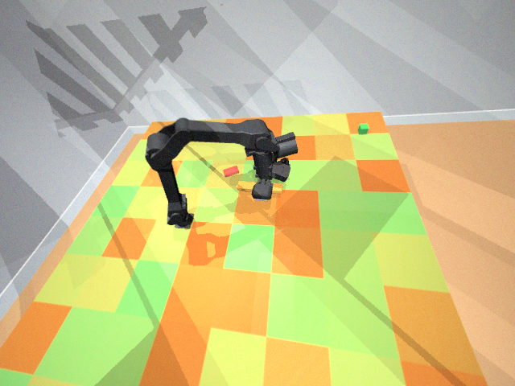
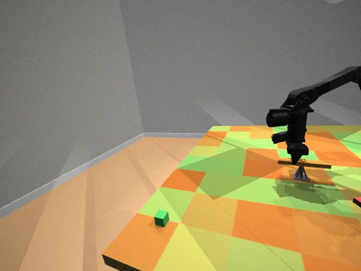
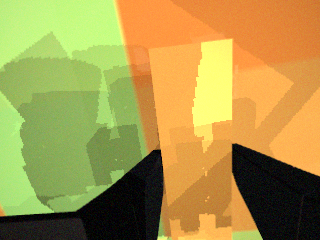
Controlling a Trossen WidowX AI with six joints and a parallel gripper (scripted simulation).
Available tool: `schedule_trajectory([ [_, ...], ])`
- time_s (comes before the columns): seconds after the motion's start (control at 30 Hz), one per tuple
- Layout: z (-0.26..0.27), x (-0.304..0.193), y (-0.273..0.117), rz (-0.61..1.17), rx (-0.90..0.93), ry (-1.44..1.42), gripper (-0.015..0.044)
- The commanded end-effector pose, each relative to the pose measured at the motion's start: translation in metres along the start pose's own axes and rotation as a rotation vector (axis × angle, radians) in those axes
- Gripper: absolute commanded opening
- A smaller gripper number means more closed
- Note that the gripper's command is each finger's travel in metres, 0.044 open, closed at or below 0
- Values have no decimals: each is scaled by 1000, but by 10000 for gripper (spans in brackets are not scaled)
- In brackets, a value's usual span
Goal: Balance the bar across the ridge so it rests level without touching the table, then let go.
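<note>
The orange-yellow bar lies across the top of the small lavender-grey ridge, near its middle. It looks about level, and both ends are clear of the table. In the top view the ridge is mostly hidden behind the gripper. My gripper points straight down over the bar. Its fingers stand on either side of the bar, very close to its sides, slightly open and not clamped on it. The exact gaps are too small to tell.
A red block lies on the table near the bar, on the arm's side. A green cube sits far off near a table corner. Shadows fall across the patchwork table top.
</note>
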State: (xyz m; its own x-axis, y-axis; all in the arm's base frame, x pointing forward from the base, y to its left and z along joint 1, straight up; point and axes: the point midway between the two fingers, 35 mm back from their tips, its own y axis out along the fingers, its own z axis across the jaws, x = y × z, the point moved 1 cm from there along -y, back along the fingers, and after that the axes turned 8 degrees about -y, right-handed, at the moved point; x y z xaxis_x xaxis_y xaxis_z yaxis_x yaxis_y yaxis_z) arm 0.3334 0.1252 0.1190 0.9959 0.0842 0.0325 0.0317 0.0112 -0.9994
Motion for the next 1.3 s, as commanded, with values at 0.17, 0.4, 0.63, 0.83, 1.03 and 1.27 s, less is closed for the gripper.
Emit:
schedule_trajectory([
  [0.17,0,0,0,0,0,0,185],
  [0.4,0,0,0,0,0,0,185],
  [0.63,0,0,0,0,0,0,264],
  [0.83,0,0,0,0,0,0,421],
  [1.03,1,3,-16,-2,1,0,440],
  [1.27,0,1,-93,-13,4,0,440],
])
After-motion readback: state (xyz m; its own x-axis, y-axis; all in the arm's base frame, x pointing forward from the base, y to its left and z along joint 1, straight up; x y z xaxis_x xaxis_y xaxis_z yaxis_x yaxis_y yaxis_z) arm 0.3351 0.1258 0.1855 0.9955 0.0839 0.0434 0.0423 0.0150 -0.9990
